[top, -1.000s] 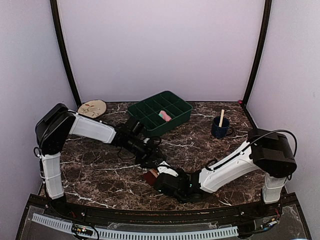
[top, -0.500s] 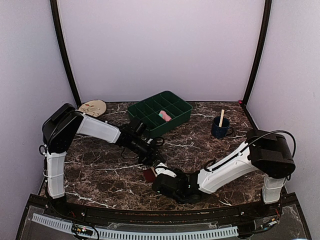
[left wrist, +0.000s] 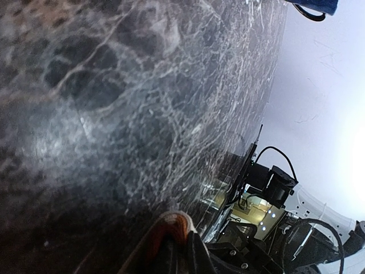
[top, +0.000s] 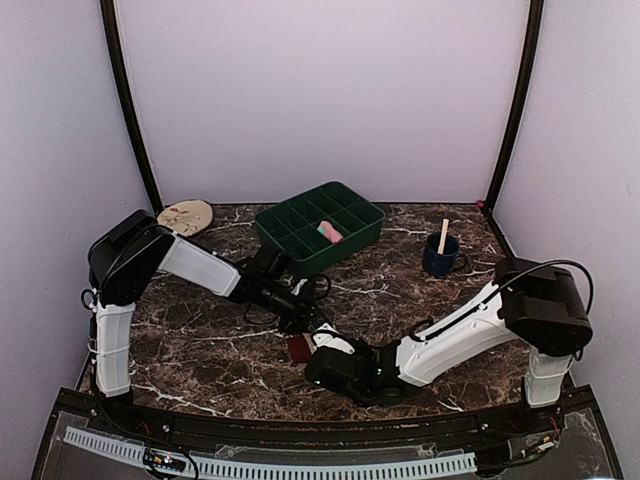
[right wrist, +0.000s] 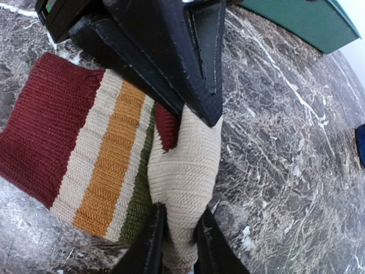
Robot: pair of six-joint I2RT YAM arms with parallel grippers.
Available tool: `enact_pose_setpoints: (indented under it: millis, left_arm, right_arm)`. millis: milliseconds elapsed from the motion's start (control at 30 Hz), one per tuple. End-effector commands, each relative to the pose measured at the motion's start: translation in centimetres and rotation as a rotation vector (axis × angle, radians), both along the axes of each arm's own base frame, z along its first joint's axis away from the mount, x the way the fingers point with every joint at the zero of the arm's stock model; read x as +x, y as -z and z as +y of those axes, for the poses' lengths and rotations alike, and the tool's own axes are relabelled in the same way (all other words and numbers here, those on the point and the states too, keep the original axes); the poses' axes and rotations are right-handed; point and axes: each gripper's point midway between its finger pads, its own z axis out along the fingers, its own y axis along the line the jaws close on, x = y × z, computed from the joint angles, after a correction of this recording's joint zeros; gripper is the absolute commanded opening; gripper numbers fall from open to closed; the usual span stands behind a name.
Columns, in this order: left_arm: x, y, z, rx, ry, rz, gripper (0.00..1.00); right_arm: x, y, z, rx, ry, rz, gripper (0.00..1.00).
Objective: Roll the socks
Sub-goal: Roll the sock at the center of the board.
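Dark marble bench [top: 200,350], lilac walls; green divided tray [top: 290,225] holds the pink sock [top: 329,232]; striped sock [right wrist: 108,165] lies front-centre, clenched by left gripper [left wrist: 171,242]

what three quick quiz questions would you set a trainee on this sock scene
1. True or false: the pink sock lies in the green tray.
2. What stands in the blue mug? A wooden stick, B spoon, C sock.
3. Name the tool shut on the striped sock.
Key: 1 true; 2 A; 3 the left tool.
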Motion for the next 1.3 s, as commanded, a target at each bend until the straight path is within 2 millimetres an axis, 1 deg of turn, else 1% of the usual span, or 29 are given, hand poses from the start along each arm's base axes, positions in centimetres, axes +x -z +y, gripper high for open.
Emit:
enact_pose_setpoints:
  millis: [0, 233, 433, 667, 800, 967, 1033, 1067, 1133, 1200, 1267]
  left_arm:
    - [0.0, 1.0, 0.2, -0.031, 0.006, -0.078, 0.0]
    - [-0.4, 2.2, 0.6, -0.058, 0.022, -0.141, 0.0]
    - [-0.8, 2.7, 1.0, -0.072, 0.034, -0.171, 0.0]
    - [-1.5, 3.2, 1.6, -0.101, 0.039, -0.195, 0.0]
    - [-1.8, 3.4, 2.1, -0.128, 0.029, -0.202, 0.0]
    - [-1.8, 2.9, 2.4, -0.182, 0.007, -0.225, 0.0]
    - [-1.7, 2.7, 2.5, -0.212, -0.007, -0.237, 0.0]
    - [-1.5, 2.5, 2.6, -0.228, -0.018, -0.237, 0.0]
    - [-1.3, 2.1, 2.7, -0.263, -0.034, -0.247, 0.0]
    - [-1.1, 1.8, 2.8, -0.295, -0.05, -0.253, 0.0]
    - [-1.1, 1.9, 2.9, -0.316, -0.06, -0.253, 0.0]
  right_arm:
    - [-1.0, 0.6, -0.7, 0.031, 0.014, 0.096, 0.19]
    - [-0.7, 0.2, -1.7, 0.095, 0.064, 0.154, 0.24]
    - [-0.8, -0.5, -1.8, 0.142, 0.079, 0.19, 0.28]
    - [-1.5, -2.4, -1.6, 0.258, 0.092, 0.249, 0.32]
    - [-1.9, -3.8, -1.5, 0.353, 0.101, 0.289, 0.36]
    - [-1.6, -4.8, -1.5, 0.504, 0.133, 0.376, 0.4]
    - [-1.5, -4.3, -1.8, 0.556, 0.155, 0.421, 0.41]
    - [-1.2, -4.8, -1.9, 0.606, 0.162, 0.445, 0.42]
    - [-0.9, -5.0, -2.0, 0.679, 0.177, 0.483, 0.42]
    - [-0.5, -5.0, -2.1, 0.736, 0.196, 0.514, 0.43]
    - [-0.2, -5.0, -2.1, 0.792, 0.211, 0.546, 0.43]
